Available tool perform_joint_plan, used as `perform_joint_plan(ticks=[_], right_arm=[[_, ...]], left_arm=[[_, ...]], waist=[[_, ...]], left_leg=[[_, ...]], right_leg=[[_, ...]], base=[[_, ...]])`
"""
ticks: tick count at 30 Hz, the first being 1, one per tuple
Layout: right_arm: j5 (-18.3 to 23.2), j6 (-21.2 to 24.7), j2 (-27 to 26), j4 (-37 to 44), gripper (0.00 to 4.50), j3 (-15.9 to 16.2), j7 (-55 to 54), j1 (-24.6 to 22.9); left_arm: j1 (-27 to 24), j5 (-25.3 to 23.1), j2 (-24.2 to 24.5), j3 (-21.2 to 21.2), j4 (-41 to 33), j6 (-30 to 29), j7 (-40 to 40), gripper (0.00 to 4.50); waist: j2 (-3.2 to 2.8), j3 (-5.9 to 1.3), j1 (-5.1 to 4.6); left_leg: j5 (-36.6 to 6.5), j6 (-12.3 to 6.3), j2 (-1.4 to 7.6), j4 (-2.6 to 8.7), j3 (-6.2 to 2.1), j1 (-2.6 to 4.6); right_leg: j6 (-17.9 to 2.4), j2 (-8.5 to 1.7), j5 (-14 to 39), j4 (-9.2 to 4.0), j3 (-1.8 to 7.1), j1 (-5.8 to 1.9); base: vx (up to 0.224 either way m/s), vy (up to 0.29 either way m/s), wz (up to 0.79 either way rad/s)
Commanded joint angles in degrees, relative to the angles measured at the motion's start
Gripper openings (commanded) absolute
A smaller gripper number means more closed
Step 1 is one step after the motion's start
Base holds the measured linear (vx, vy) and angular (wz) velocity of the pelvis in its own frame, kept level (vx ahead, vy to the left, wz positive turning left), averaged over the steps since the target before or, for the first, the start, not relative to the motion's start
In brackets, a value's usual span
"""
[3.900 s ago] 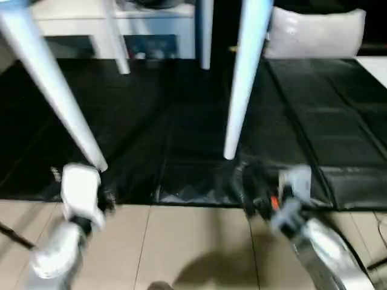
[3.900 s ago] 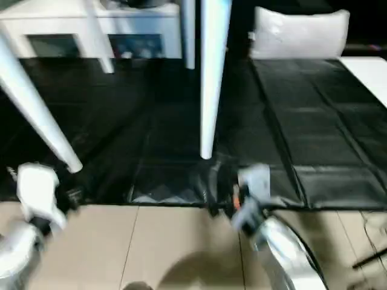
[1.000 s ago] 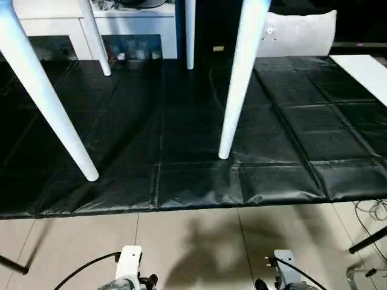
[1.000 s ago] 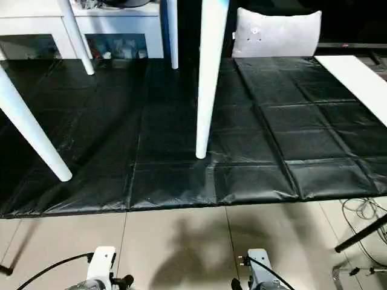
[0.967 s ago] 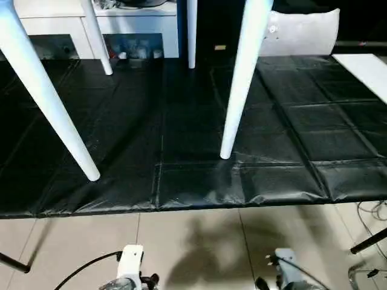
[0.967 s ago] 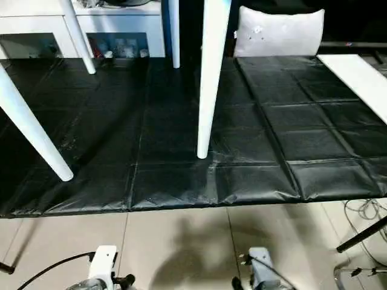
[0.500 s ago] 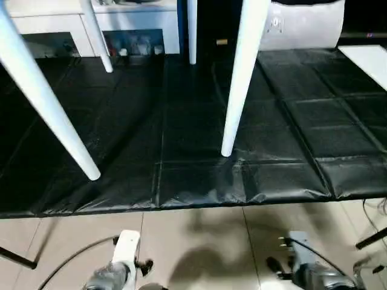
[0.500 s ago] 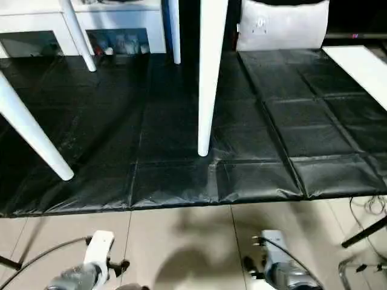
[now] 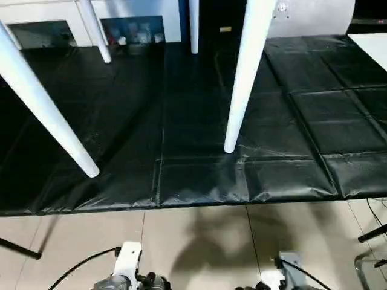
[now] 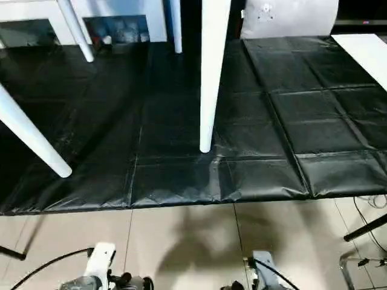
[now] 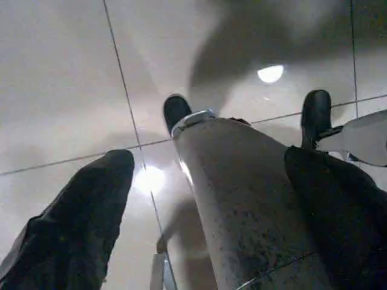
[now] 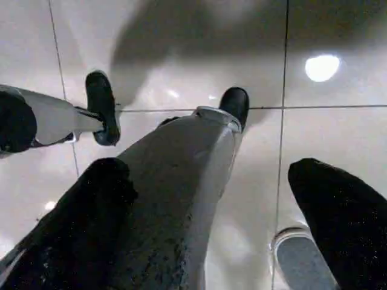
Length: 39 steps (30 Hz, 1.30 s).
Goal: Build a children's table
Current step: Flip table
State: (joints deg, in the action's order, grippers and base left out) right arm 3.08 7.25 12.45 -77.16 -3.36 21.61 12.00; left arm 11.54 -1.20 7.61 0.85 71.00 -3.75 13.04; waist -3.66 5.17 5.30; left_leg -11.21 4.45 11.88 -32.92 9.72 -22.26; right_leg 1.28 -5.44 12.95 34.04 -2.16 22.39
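The children's table [image 9: 242, 72] stands on its legs on the black mat [image 9: 181, 121] at 12 o'clock, and since both tools, left tool [image 11: 211, 199] and right tool [image 12: 205, 205], hang wide and empty, any careless reach could push a leg and tip it.

My view: four table legs [image 9: 240, 78] stand on the mat [image 9: 181, 121], two near, two far. Behind them sits the cabinet [image 9: 42, 9], a grey panel to its right. Floor [image 9: 199, 241] lies before the mat.
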Motion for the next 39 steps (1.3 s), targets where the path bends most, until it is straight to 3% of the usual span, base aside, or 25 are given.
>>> perform_joint_plan(ticks=[1,5,10,24,39], right_arm=[[1.75,1.12,0.02,-0.82,4.5,-2.12,-0.6,-1.85],[1.66,0.67,0.24,-0.69,4.5,-2.34,-0.56,-2.4],[1.15,0.46,0.29,-0.52,4.5,-2.09,-0.19,-2.39],[1.15,0.46,0.29,-0.52,4.5,-2.09,-0.19,-2.39],[1.15,0.46,0.29,-0.52,4.5,-2.09,-0.19,-2.39]], left_arm=[[-1.67,-0.38,0.23,-0.37,0.77,-0.95,-0.43,4.44],[-1.84,-0.33,0.22,-0.56,0.59,-0.96,-0.39,4.44],[-1.83,-0.52,0.24,-0.47,0.57,-1.07,-0.42,4.44],[-1.83,-0.52,0.24,-0.47,0.57,-1.07,-0.42,4.44],[-1.83,-0.52,0.24,-0.47,0.57,-1.07,-0.42,4.44]], waist=[[0.11,-1.23,0.07],[0.04,-1.34,-0.02],[-0.1,-1.53,0.03],[-0.12,-1.25,-0.02],[-0.1,-1.39,0.01]], left_leg=[[-15.55,-3.93,1.82,5.06,-0.09,0.67],[-14.56,-3.59,1.76,5.01,-0.13,0.68],[-10.33,-5.22,1.62,4.53,0.07,0.55],[-12.41,-4.43,1.74,4.93,0.01,0.56],[-10.44,-5.12,1.7,4.79,0.12,0.56]], right_leg=[[-15.31,-3.01,6.08,-4.31,1.3,-1.7],[-15.11,-2.99,5.26,-4.29,1.38,-1.74],[-16.27,-2.88,-1.15,-3.76,1.12,-1.91],[-15.54,-2.97,2.49,-4.14,1.25,-1.8],[-16.01,-2.89,-1.15,-3.93,1.09,-1.93]], base=[[0.0,0.0,0.0],[0.0,0.0,0.0],[0.0,0.0,0.0],[0.0,0.0,0.0],[0.0,0.0,0.0]])
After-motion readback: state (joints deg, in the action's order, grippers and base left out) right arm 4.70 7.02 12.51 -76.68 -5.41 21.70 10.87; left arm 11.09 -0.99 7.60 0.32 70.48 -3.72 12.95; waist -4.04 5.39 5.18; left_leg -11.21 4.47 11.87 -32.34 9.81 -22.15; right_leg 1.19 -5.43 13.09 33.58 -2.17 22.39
